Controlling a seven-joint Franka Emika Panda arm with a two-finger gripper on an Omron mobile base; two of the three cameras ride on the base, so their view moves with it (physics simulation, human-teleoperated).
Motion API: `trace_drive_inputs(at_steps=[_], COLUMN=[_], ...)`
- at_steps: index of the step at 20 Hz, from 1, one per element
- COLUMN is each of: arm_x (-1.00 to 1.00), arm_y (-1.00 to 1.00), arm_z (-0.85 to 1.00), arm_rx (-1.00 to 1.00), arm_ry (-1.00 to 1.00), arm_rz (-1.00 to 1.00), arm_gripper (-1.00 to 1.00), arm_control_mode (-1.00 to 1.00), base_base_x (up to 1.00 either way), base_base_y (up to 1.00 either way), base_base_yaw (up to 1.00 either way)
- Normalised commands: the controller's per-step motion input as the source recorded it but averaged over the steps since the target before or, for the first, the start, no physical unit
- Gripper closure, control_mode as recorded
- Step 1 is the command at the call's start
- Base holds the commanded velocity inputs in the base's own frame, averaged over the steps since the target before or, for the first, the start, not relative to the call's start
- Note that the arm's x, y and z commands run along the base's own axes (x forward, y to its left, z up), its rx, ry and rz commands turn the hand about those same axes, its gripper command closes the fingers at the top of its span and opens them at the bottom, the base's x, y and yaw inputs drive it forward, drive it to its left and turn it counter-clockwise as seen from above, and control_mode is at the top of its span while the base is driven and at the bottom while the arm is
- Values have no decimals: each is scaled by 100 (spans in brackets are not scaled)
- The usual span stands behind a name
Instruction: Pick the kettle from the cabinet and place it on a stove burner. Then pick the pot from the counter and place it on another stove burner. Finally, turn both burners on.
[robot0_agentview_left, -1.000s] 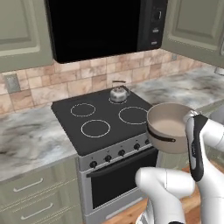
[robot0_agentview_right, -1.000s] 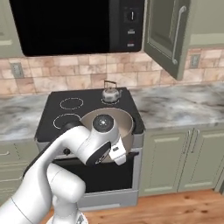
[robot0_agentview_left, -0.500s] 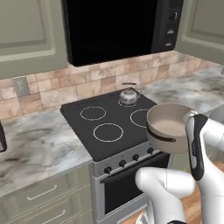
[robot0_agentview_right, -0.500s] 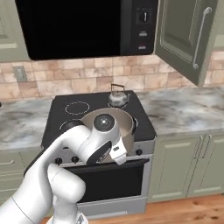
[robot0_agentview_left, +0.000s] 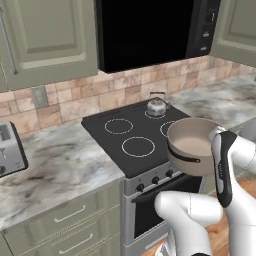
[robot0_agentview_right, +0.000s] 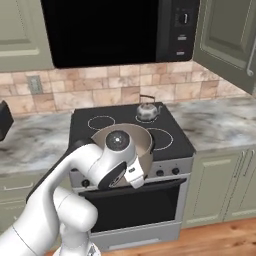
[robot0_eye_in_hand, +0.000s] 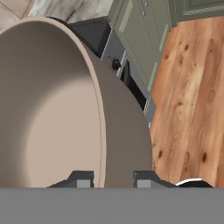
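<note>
A: Hand view puts the pot (robot0_eye_in_hand: 65, 109) across the left and centre of the frame, rim running top to bottom, with our gripper (robot0_eye_in_hand: 113, 178) at the bottom edge, one finger inside the wall and one outside. Jaws are clamped on the pot rim

B: Agreed. Left base view has the pot (robot0_agentview_left: 192, 145) held up at centre right, over the front right corner of the cooktop (robot0_agentview_left: 112, 142). Kettle (robot0_agentview_left: 156, 106) sits on the back right burner, upper centre of frame

A: So we want a free ring. The front left burner (robot0_agentview_left: 138, 146) looks easiest to us, well apart from the kettle. We'd carry the pot level, centre it over the ring, lower straight down, and only open once the base is flat on the glass. A rim grip on one side means it could tilt, so we go slow

B: Blind spots: in the right base view the arm covers the front of the pot (robot0_agentview_right: 145, 137), and together they hide the near left ring. We can't see the pot's base or how high it hangs above the glass. Knobs (robot0_agentview_left: 155, 180) are small in frame, their settings unreadable. Cabinet door (robot0_agentview_right: 227, 40) at upper right is cut off by the frame edge
</note>
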Motion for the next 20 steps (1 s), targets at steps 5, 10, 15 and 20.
trace_drive_inputs(at_steps=[5, 10, 15, 20], arm_x=[0, 0, 0, 0], arm_y=[0, 0, 0, 0], arm_z=[0, 0, 0, 0], arm_rx=[0, 0, 0, 0], arm_ry=[0, 0, 0, 0], arm_rz=[0, 0, 0, 0], arm_gripper=[100, 100, 100, 100], arm_control_mode=[100, 100, 100, 100], base_base_x=[27, 20, 9, 20], base_base_y=[42, 44, 46, 38], base_base_yaw=[-10, -10, -8, -6])
